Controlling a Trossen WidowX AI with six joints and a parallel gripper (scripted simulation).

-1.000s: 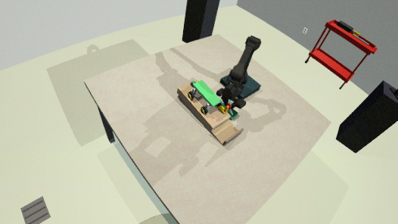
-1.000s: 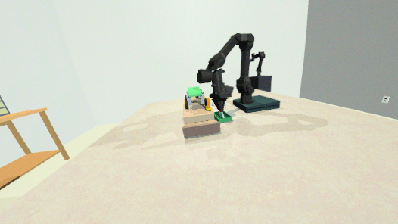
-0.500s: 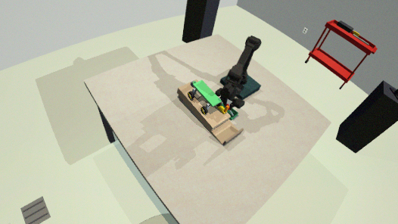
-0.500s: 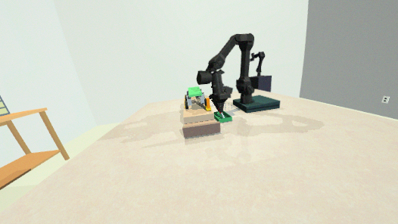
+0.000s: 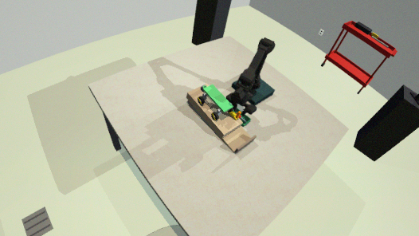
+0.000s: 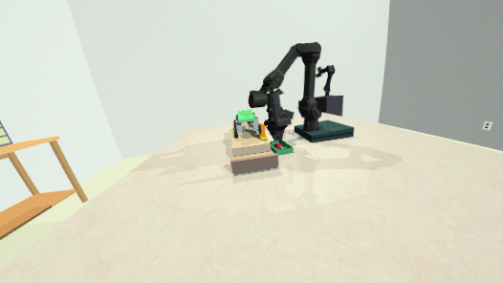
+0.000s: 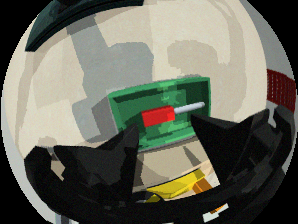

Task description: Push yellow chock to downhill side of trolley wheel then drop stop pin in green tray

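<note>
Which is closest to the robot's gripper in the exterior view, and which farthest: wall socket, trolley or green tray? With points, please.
1. Green tray [image 5: 247, 121] [image 6: 287, 152] [image 7: 160, 84]: just beneath.
2. Trolley [image 5: 217, 97] [image 6: 247, 116]: picture left, on the ramp [image 5: 228, 128] [image 6: 251, 149].
3. Wall socket [image 5: 321, 32] [image 6: 487, 125]: far picture right.

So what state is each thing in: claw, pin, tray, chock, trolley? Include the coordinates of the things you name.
Claw [image 6: 278, 139] [image 7: 164, 123]: open, above the tray.
Stop pin [image 6: 278, 145] [image 7: 159, 116]: lying in the tray.
Green tray [image 5: 248, 120] [image 6: 285, 151] [image 7: 209, 90]: upright, holding the pin.
Chock [image 5: 234, 116] [image 6: 263, 133] [image 7: 176, 186]: on the ramp.
Trolley [image 5: 217, 97] [image 6: 246, 116]: on its wheels.
</note>
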